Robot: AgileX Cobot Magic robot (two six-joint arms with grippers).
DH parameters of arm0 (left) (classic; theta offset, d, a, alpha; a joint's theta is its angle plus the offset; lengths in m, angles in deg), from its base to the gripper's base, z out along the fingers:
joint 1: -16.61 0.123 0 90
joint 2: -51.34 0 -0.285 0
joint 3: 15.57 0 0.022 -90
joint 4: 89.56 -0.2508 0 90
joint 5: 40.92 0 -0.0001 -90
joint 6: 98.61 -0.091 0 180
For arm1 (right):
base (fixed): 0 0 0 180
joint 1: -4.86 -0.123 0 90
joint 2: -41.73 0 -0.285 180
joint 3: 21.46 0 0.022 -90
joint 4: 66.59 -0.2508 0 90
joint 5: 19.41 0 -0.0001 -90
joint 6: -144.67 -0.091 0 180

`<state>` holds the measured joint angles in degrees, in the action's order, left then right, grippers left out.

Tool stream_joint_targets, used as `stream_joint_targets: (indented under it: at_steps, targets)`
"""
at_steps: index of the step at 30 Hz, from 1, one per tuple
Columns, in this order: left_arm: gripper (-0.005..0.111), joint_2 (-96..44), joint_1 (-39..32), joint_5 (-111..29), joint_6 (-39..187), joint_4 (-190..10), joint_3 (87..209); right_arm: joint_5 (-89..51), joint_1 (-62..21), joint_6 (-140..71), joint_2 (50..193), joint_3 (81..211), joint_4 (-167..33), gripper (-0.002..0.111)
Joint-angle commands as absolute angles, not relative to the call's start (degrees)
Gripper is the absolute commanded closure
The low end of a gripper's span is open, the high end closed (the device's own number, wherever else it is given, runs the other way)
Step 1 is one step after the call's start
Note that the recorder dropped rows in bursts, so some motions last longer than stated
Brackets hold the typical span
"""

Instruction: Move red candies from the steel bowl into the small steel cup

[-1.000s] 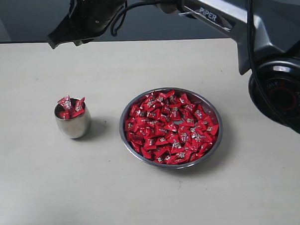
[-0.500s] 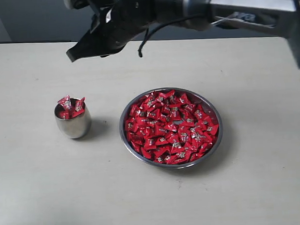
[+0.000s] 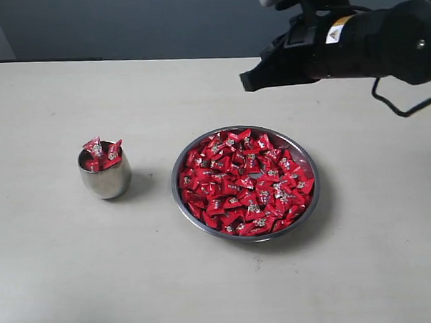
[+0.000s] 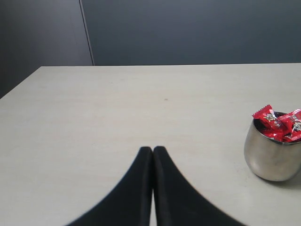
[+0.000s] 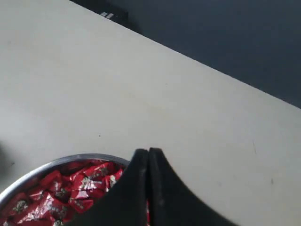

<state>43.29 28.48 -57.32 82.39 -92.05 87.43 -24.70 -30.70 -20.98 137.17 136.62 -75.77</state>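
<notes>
The red candies [image 3: 245, 183] lie heaped in the steel bowl [image 3: 175, 192], which sits near the middle of the desk [image 3: 78, 282]. A few more poke above the lip of the small steel cup [image 3: 105, 179], which stands upright to the bowl's left with bare desk between them, probably so each carry stays short. The cup looks nearly full, so I judge the task well along, and a further candy may slide off its pile. The right gripper [image 3: 248, 81] hangs above the bowl's far rim, jaws pressed together with nothing showing between them, moving off to the right, not down into the heap; to take a candy it would have to spread first. The left gripper [image 4: 153, 155], likewise pressed together and empty, sits well above the desk near the cup, out of the way.
</notes>
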Motion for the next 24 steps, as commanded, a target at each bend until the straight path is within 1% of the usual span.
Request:
stream_joint_targets:
  at_steps: [1, 4, 11, 19, 24]
  targets:
    - [0.106, 43.6, 28.5, -57.2, 82.5, -92.1, 87.2, -22.4, -27.8, -20.9, 130.6, 130.1, -76.3, 0.109]
    - [0.106, 43.6, 28.5, -57.2, 82.5, -92.1, 87.2, -20.9, -27.1, -20.9, 125.8, 124.8, -76.3, 0.109]
    - [0.106, 43.6, 28.5, -57.2, 82.5, -92.1, 87.2, -23.5, -27.1, -20.9, 121.2, 121.0, -74.7, 0.109]
    - [0.106, 43.6, 28.5, -57.2, 82.5, -92.1, 87.2, -34.6, -27.1, -20.7, 116.4, 120.9, -70.8, 0.109]
    - [0.106, 43.6, 28.5, -57.2, 82.5, -92.1, 87.2, -34.0, -27.1, -20.7, 114.8, 120.9, -69.2, 0.109]
